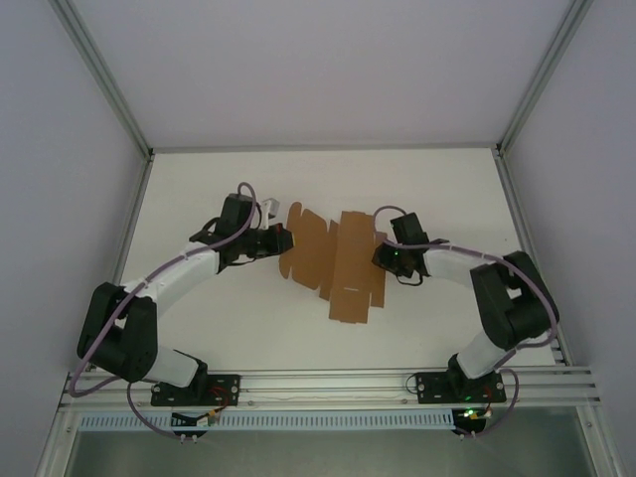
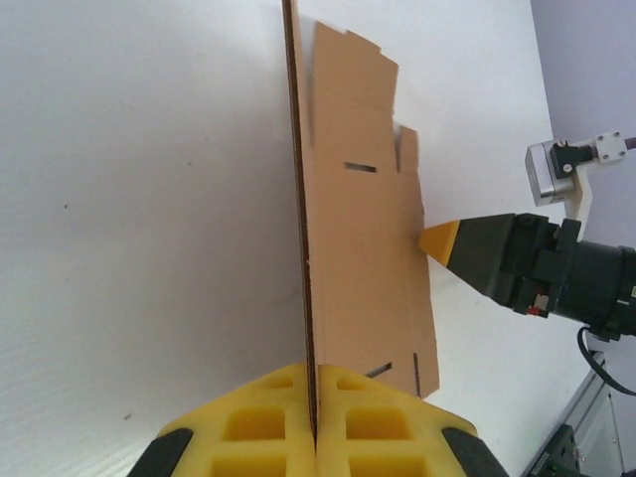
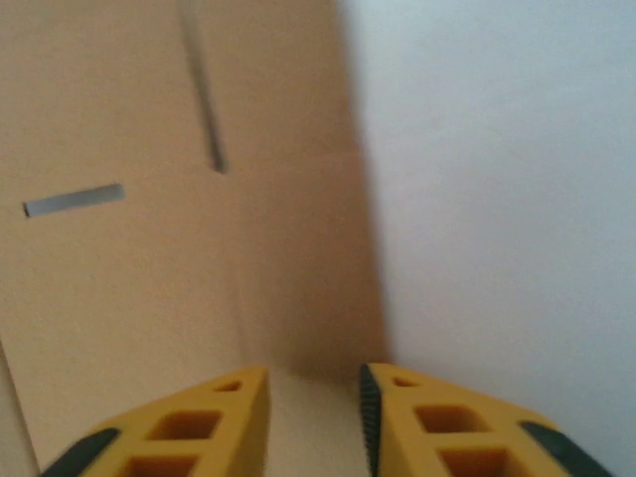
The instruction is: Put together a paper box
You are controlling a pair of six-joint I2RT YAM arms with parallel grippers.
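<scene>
Matte white table carries a flat, slotted brown kraft paper box sheet; left gripper pinches its edge tight, right gripper slightly parted, clamping nothing.

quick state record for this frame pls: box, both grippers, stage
paper box: flat die-cut brown sheet with slots and tabs, lying mid-table
left gripper: shut, pinching the sheet's left edge between its fingers
right gripper: jaws apart, tips at the sheet's right edge, no grip visible
table: white, bare around the sheet
stage: not yet folded into a box shape
</scene>
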